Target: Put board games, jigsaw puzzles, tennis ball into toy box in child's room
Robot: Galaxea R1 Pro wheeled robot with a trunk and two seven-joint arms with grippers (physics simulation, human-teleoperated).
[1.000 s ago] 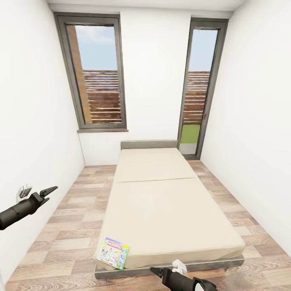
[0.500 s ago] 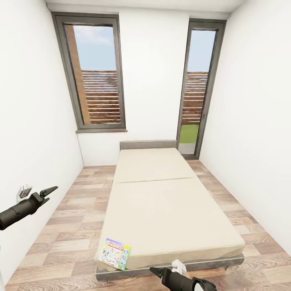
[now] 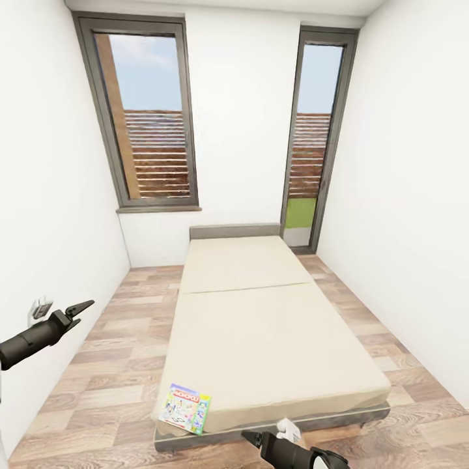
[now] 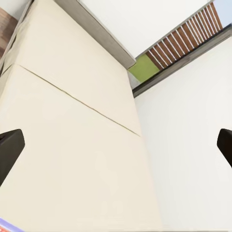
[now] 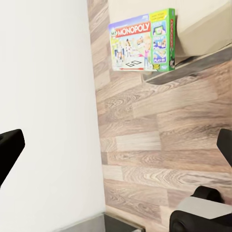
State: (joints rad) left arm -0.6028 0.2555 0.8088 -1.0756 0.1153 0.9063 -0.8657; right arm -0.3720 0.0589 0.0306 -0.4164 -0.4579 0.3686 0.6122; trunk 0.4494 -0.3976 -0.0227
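A colourful Monopoly board game (image 3: 184, 408) lies flat on the near left corner of the beige bed (image 3: 260, 339), overhanging the mattress edge a little. The right wrist view shows the same board game (image 5: 141, 40) on that corner, above the wooden floor. My left gripper (image 3: 60, 307) hangs open over the floor to the left of the bed, its fingers wide apart. My right gripper (image 3: 268, 433) is open too, low in front of the bed's foot and just right of the game. Neither holds anything. A sliver of the game (image 4: 6, 226) shows in the left wrist view.
The bed fills the middle of a narrow room with white walls. A strip of wooden floor (image 3: 111, 365) runs along its left, another along its right (image 3: 391, 365). A window (image 3: 146, 117) and a tall glass door (image 3: 311, 140) are in the far wall.
The whole picture has shifted a little, with window tops higher and the room looking slightly wider, so the camera moved. Both arms keep their places in view, still open.
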